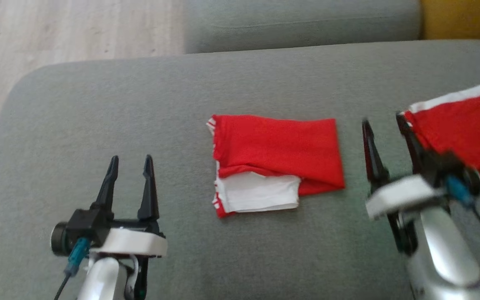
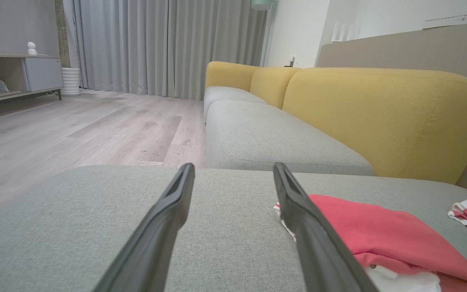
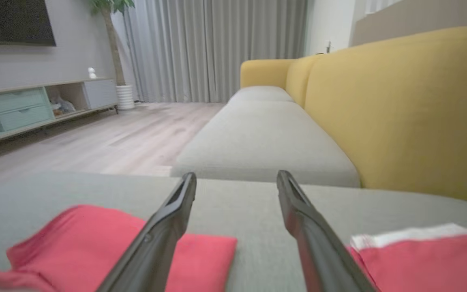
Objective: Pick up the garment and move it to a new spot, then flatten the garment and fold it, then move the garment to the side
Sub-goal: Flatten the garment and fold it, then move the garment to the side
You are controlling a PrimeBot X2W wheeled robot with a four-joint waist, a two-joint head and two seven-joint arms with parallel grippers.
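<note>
Your left gripper (image 1: 131,160) sits in the lower left of the head view, above the grey sofa cushion (image 1: 98,104). Its two dark fingers stand spread with nothing between them. In its own wrist view you see bare grey fabric in the gap, and the folded red garment (image 1: 277,146) lies just past the right-hand finger.

That garment lies flat in the middle of the head view, well apart from the left gripper. It is a red rectangle with a white layer showing along its lower left edge.

Your right gripper (image 1: 383,121) is at the right of the head view and is blurred. Its fingers are also spread wide and pinch nothing, and its wrist view shows only cushion between them. A second red garment (image 1: 461,129) with a white band along its top edge lies at the far right of the frame. The gripper's right-hand finger is at this garment's left edge. You cannot tell through the blur whether the finger touches the cloth or only overlaps it in the picture.

In the right wrist view the folded garment is at the lower left and the second one at the lower right, with the gripper between them.

Wooden floor (image 1: 56,29) fills the upper left of the head view, and a yellow backrest (image 1: 465,16) shows at the upper right corner.
</note>
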